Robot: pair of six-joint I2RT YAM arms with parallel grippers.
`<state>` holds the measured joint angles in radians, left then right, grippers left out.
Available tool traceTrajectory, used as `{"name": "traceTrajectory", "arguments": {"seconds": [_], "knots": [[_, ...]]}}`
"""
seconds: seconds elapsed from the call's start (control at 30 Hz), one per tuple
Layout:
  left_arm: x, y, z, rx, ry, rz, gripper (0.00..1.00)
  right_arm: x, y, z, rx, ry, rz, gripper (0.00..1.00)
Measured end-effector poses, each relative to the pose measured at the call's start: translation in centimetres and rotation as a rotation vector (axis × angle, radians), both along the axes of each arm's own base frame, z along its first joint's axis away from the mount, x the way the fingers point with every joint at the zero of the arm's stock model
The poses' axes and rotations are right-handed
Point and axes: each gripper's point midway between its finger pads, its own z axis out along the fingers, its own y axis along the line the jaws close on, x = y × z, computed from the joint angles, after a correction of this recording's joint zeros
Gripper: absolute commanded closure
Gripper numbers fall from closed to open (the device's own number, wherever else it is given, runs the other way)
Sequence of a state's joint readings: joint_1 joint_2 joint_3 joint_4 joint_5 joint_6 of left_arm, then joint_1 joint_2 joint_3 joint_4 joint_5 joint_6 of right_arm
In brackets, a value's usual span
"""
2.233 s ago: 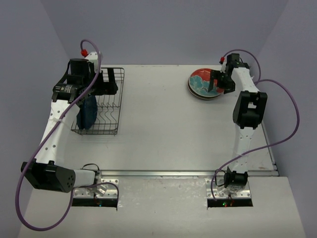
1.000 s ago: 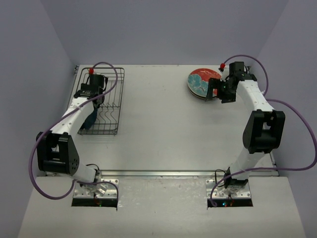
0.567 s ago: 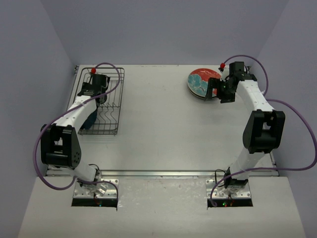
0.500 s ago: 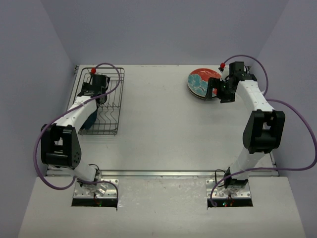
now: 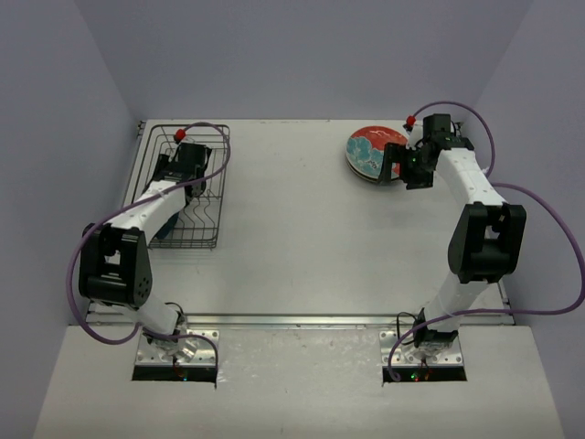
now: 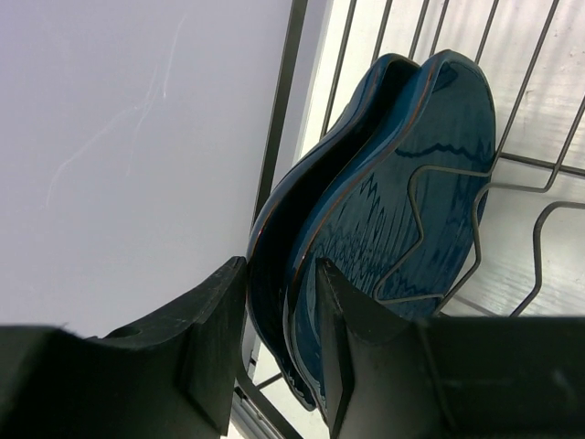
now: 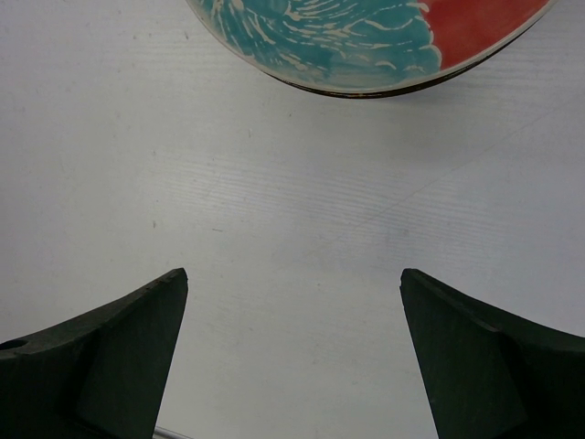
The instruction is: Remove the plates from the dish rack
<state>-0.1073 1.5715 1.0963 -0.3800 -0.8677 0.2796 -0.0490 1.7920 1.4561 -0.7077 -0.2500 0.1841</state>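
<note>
Two dark blue plates (image 6: 393, 183) stand on edge side by side in the wire dish rack (image 5: 207, 197), against its left side. My left gripper (image 6: 281, 265) straddles their upper rims, one finger (image 6: 219, 338) pressed on the outer plate and the other on the inner plate's face. From the top view the left gripper (image 5: 180, 174) sits inside the rack and the arm hides those plates. A stack of red plates with teal pattern (image 5: 373, 152) lies on the table at the back right. My right gripper (image 5: 398, 167) hovers open beside it, nothing between its fingers (image 7: 137, 347).
The rack's upright prongs (image 6: 430, 210) curve right in front of the blue plates. The purple left wall (image 6: 128, 137) stands close to the left of the rack. The red plate's rim (image 7: 366, 46) lies just beyond the right gripper's fingertips.
My left arm has shifted over the rack and its jaws have narrowed around the two blue plates. The right arm has risen and shifted, and the red stack has stayed put.
</note>
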Motion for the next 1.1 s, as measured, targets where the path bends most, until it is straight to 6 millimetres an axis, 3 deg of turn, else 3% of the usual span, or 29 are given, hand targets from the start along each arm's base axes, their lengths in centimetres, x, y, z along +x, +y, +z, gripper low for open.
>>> {"name": "traceTrajectory", "arguments": {"seconds": [0.17, 0.57, 1.1], "knots": [[-0.1, -0.5, 0.0, 0.019, -0.001, -0.006, 0.56, -0.3, 0.2, -0.3, 0.011, 0.008, 0.006, 0.01], [-0.3, -2.7, -0.1, 0.066, 0.020, -0.056, 0.56, -0.8, 0.4, -1.0, 0.021, 0.027, 0.011, 0.01], [-0.5, -1.1, -0.8, 0.070, 0.043, -0.012, 0.63, -0.9, -0.4, -1.2, 0.044, 0.028, -0.007, 0.01]]}}
